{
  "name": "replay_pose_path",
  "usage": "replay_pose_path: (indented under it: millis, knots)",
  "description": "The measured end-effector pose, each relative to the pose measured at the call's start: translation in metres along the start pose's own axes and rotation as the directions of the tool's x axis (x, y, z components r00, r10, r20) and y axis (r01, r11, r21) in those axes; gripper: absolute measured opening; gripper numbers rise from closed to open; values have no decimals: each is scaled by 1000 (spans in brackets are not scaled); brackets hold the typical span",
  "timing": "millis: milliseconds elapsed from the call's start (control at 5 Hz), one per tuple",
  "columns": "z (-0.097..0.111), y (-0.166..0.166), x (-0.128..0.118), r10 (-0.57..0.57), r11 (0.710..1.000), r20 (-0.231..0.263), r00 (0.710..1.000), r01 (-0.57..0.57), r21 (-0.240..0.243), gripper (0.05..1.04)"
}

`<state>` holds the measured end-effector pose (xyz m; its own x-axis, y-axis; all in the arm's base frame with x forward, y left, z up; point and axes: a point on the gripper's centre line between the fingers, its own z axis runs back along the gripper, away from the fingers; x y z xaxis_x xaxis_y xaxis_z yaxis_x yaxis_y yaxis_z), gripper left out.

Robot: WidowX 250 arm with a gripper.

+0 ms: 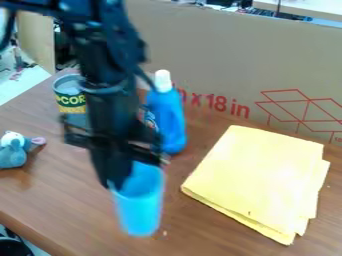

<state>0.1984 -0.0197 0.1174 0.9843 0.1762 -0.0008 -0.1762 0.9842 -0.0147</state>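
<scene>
Across a brown table (60, 200), 1 black gripper (120, 181) meets the rim of 1 blue cup (141, 207) near a folded yellow cloth (257, 177), though whether it grips I can't tell.

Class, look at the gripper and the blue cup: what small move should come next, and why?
Probably a slight, straight lift. The gripper is at the upper end of the blue cup, but whether it has a firm hold is unclear; a small lift should test that. Going upward also seems safer than sideways, with the blue bottle standing close behind.
</scene>
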Motion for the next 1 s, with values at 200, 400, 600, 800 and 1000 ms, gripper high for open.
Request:
replay_pose_path:
  millis: [200, 400, 600, 800, 1000]
  knots:
    - [-1, 29, 0, 81, 997, -42, 996, -80, 15, 80]
    - [-9, 56, 5, 112, 994, -68, 991, -113, 2, 80]
    - [-16, 67, 17, 83, 997, -41, 996, -83, -5, 80]
    - [-26, 77, 30, 60, 998, -38, 997, -60, -11, 80]
    - [-32, 87, 37, 32, 999, -26, 999, -33, -11, 80]
